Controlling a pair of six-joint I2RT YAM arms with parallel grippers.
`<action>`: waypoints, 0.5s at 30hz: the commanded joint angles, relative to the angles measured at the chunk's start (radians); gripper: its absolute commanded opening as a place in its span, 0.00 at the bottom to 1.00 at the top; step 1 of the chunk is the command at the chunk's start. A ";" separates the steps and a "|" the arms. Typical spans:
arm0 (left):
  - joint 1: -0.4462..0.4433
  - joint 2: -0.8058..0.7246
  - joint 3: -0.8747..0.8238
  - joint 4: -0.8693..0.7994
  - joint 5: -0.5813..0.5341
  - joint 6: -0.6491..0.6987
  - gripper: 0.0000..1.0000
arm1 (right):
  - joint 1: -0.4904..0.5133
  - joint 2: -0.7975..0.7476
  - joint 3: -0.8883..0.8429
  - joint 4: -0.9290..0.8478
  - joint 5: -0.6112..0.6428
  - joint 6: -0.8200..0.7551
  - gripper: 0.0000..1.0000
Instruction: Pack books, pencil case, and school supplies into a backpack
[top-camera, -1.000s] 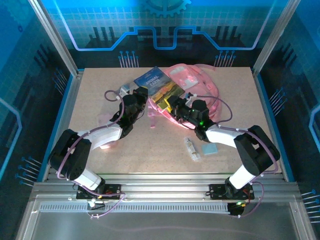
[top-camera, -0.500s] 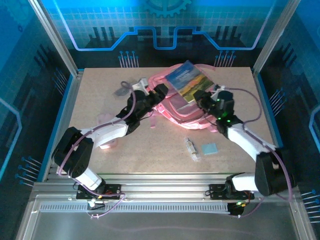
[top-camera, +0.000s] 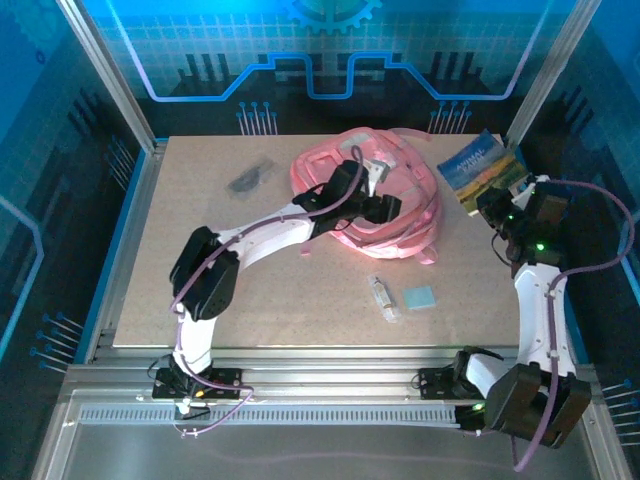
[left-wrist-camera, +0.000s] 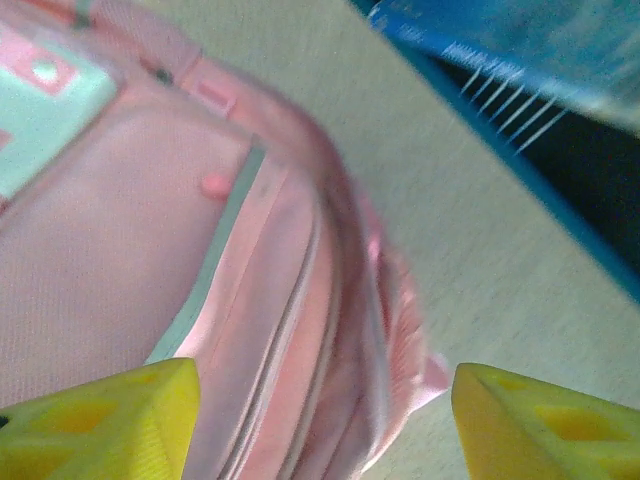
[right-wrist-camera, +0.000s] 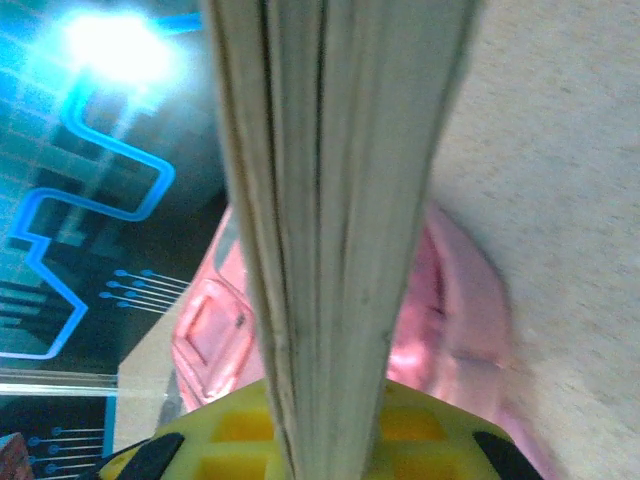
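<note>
A robot lab cell: aluminium frame (top-camera: 330, 385), blue panels (top-camera: 320, 50) (circuit-patterned), chipboard table (top-camera: 300, 300).

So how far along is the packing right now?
Nothing confirmably packed yet. In hand: right gripper clamps the Animal Farm book, right of the backpack; left gripper hangs open over it. Remaining: tube, blue pad and dark grey item lie loose on the table.

Overhead from behind, wrist views close, sharing backpack (top-camera: 405, 215)

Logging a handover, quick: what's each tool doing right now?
Left tool: open, empty, above the backpack.
Right tool: shut on the Animal Farm book.
</note>
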 joint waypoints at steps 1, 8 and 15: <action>-0.009 0.071 0.091 -0.220 -0.024 0.204 0.69 | -0.063 -0.024 0.014 -0.066 -0.138 -0.078 0.00; -0.009 0.240 0.274 -0.413 -0.109 0.344 0.72 | -0.118 -0.096 -0.096 -0.047 -0.192 -0.049 0.00; -0.012 0.365 0.389 -0.513 -0.107 0.388 0.73 | -0.152 -0.115 -0.091 -0.078 -0.189 -0.070 0.00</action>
